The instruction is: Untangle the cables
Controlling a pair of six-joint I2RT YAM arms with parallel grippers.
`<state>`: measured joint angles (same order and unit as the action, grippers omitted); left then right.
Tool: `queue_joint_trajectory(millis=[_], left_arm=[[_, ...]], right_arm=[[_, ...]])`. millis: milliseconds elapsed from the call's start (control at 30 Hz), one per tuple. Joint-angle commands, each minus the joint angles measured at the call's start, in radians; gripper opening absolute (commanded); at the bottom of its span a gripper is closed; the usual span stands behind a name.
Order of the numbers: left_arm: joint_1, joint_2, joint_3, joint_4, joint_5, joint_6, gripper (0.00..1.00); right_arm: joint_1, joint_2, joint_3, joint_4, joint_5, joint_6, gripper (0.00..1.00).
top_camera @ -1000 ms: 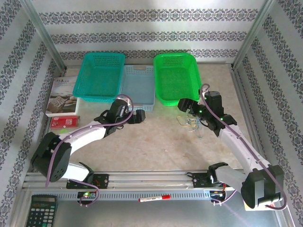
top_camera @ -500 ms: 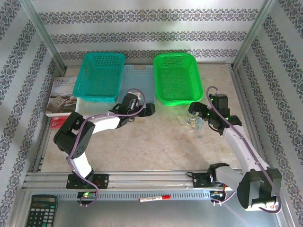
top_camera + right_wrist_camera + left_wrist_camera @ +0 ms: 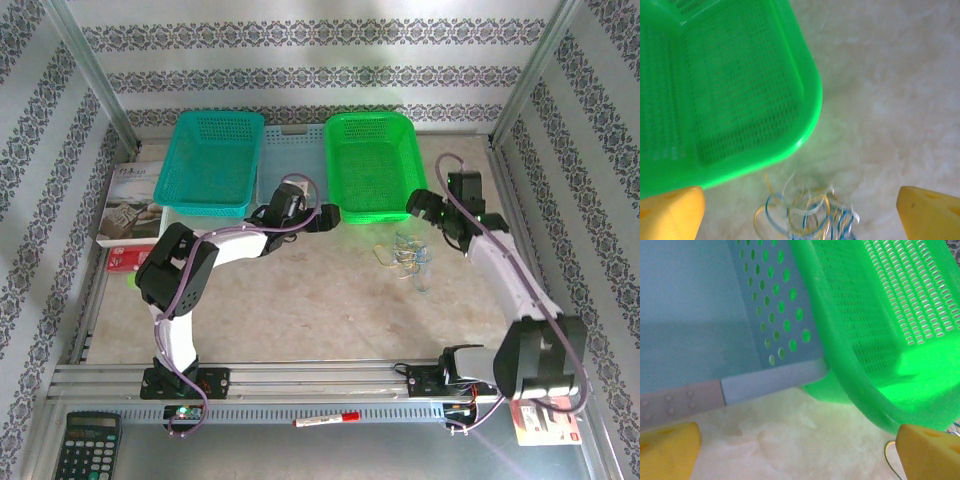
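The cables point(image 3: 404, 258) lie in a loose bunch of whitish, blue and yellow loops on the table, just in front of the green basket's near right corner. In the right wrist view the cables point(image 3: 807, 215) sit low between my open yellow fingers. My right gripper point(image 3: 421, 206) hovers just behind the bunch, open with nothing between its fingers point(image 3: 671, 212). My left gripper point(image 3: 326, 217) is open and empty at the front edge of the baskets, left of the bunch. One yellow loop point(image 3: 888, 460) shows by the left gripper's right fingertip point(image 3: 930, 450).
A green basket point(image 3: 372, 165), a pale blue basket point(image 3: 293, 170) and a teal basket point(image 3: 210, 160) stand along the back. A book point(image 3: 130, 205) and a red box point(image 3: 135, 258) lie at the left. A calculator point(image 3: 85, 445) lies in front of the front rail and a red marker point(image 3: 325, 419) along the rail's front edge.
My left gripper has swung right and back, up to the baskets' front edge. My right gripper has drawn back and to the right, off the bunch. The cables stay on the table.
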<state>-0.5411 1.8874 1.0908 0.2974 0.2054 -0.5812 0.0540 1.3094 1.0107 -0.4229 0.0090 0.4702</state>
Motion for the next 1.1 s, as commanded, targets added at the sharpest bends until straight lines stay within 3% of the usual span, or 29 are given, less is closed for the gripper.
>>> queue_joint_trajectory(millis=[0,233,467,667,900,1067], left_arm=[[0.003,-0.107,-0.069,0.019,0.029,-0.022,1.00],[0.003,-0.304,-0.161,-0.052,0.051,-0.098,1.00],[0.003,-0.431,-0.108,-0.207,-0.026,-0.080,1.00],[0.007,-0.508,-0.099,-0.230,-0.079,-0.076,1.00],[0.009,-0.555,-0.116,-0.222,-0.120,-0.072,1.00],[0.009,-0.554,-0.118,-0.215,-0.122,-0.069,1.00]], right_arm=[[-0.009,0.135,0.126,-0.020,0.127,-0.055,0.98],[-0.009,0.497,0.440,-0.123,0.233,-0.127,0.98],[-0.022,0.707,0.645,-0.207,0.275,-0.143,0.98],[-0.076,0.765,0.699,-0.233,0.302,-0.125,0.98],[-0.138,0.711,0.638,-0.215,0.319,-0.084,0.98],[-0.144,0.672,0.618,-0.190,0.196,-0.080,0.98]])
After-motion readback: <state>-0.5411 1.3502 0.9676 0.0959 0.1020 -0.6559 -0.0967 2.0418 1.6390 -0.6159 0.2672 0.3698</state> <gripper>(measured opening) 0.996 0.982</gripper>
